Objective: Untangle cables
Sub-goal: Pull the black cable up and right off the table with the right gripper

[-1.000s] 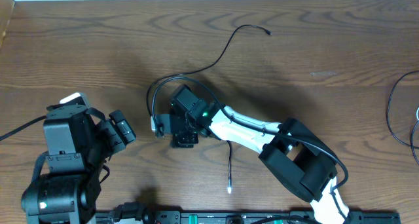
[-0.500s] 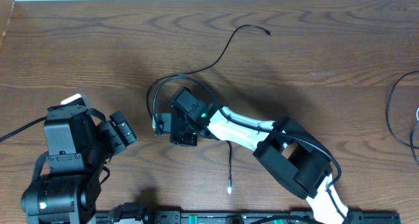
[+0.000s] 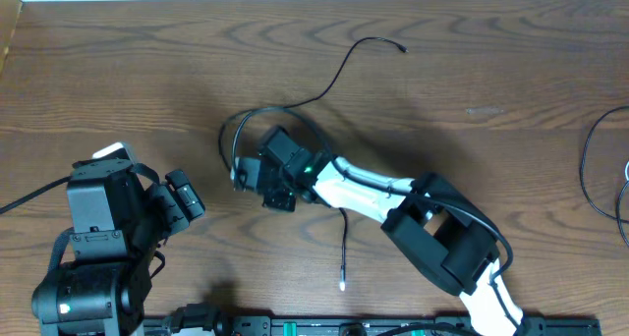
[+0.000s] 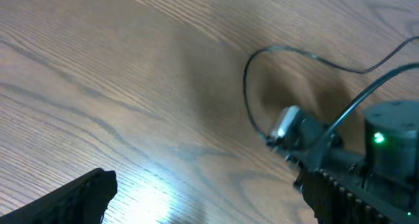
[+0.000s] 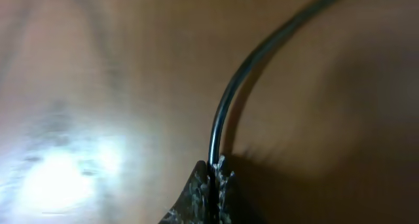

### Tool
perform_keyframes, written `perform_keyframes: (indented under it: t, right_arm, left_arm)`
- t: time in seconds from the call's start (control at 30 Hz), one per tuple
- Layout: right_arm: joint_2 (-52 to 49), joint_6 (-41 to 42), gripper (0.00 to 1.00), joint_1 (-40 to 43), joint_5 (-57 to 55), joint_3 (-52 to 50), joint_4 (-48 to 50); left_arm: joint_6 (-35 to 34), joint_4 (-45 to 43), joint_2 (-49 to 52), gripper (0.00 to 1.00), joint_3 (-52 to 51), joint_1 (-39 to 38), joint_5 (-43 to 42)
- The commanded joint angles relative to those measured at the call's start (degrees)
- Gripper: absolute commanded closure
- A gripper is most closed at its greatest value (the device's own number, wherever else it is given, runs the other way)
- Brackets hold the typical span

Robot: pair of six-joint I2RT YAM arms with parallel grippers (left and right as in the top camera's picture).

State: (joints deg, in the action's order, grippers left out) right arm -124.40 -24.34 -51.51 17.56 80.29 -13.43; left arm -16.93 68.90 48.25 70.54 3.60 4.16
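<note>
The right end effector (image 3: 254, 179) is pinched shut on a thin black cable (image 3: 329, 81), its fingertips (image 5: 211, 181) clamping the cord. The cable loops past the end effector's left and far sides, then trails away across the brown wooden bench (image 3: 491, 61). A pale plug (image 4: 285, 122) lies away from the tips. The right arm stretches low to mid-bench. The left end effector (image 3: 185, 196) stands spread and empty, well apart from the cable.
</note>
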Motion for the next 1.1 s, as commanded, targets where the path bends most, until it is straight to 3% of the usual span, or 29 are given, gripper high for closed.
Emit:
perform_keyframes:
  t: [0.0,0.3,0.43,0.67,0.8,0.97,1.07]
  right_arm:
    - [0.0,5.9,0.99,3.9,-7.9,0.7,0.9]
    - [4.6,7.2,0.99,12.8,-9.1,1.4,2.3]
    - [4.7,11.8,0.99,15.9,-9.9,1.4,-0.6]
    - [10.0,14.4,0.99,20.3,-33.1,1.4,-7.5]
    - [17.6,11.3,0.99,24.7,-46.1,1.4,-7.8]
    - [28.2,8.4,0.99,35.0,-50.8,1.4,-6.9]
    - [34.2,8.4,0.99,45.4,-50.9,1.4,-7.0]
  left_arm:
    - [-0.3,0.5,0.0,0.04,1.2,0.3,-0.5]
    - [-0.3,0.7,0.0,0.04,1.2,0.3,-0.5]
    - [-0.3,0.7,0.0,0.04,1.2,0.3,-0.5]
    - [1.0,1.6,0.0,0.04,1.2,0.2,-0.5]
    - [1.0,1.8,0.0,0.04,1.2,0.2,-0.5]
    - [1.0,2.5,0.0,0.04,1.2,0.2,-0.5]
    - [1.0,3.1,0.0,0.04,1.2,0.2,-0.5]
